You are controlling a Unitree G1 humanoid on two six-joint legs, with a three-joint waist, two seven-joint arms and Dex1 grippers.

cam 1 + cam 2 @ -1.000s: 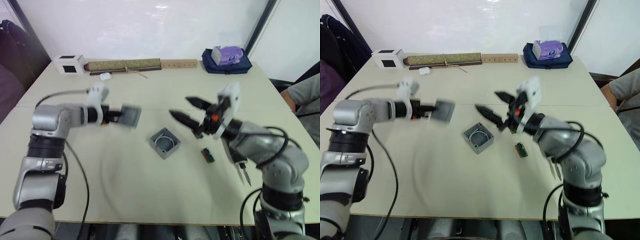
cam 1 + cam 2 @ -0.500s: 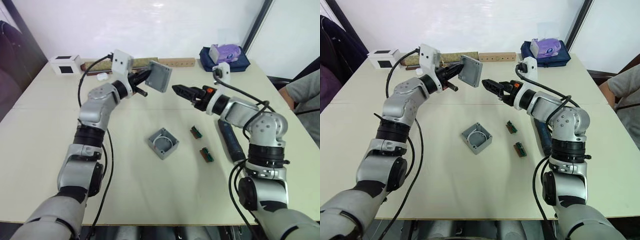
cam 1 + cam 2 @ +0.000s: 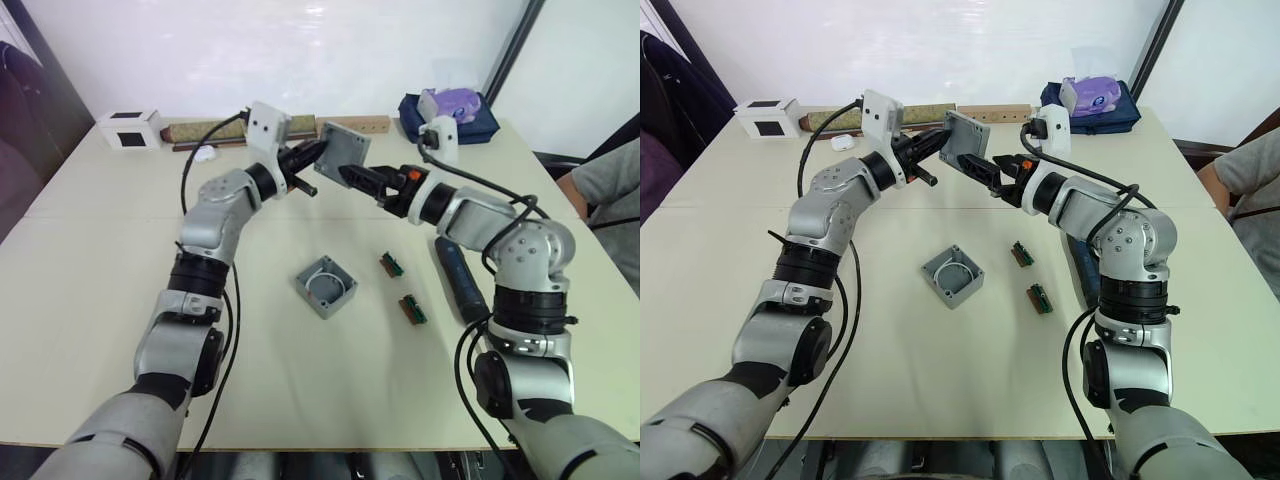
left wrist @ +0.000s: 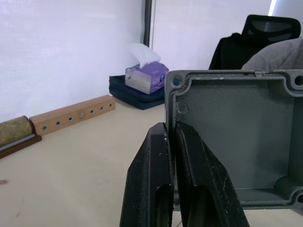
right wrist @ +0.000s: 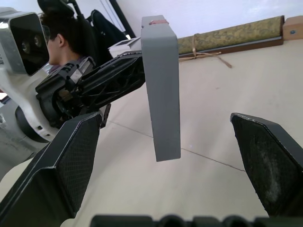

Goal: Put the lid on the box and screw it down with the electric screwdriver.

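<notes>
The lid [image 3: 342, 147] is held upright in the air over the far half of the table [image 3: 110, 290], its edge pinched between the closed fingers of the left gripper [image 4: 176, 156]. The right gripper [image 5: 168, 156] faces it with its fingers spread wide, the lid just ahead of the gap and touching neither pad. The box [image 3: 328, 285] lies open near the table's middle, white wire coiled inside, and the electric screwdriver [image 3: 459, 281] lies toward the right edge, beside two small green circuit boards [image 3: 403, 288].

If the left grip is released before the right fingers have closed, the lid would probably drop to the table. A closure made off-centre could twist the lid out of the narrow edge pinch.

The table is pale beige and matte. Along its far edge are a white cube [image 3: 131, 128], a rolled mat [image 3: 215, 132], a drilled wooden block [image 4: 71, 115] and a tissue box [image 3: 453, 107] on a dark bag. A person [image 3: 610, 200] is seated at the right.
</notes>
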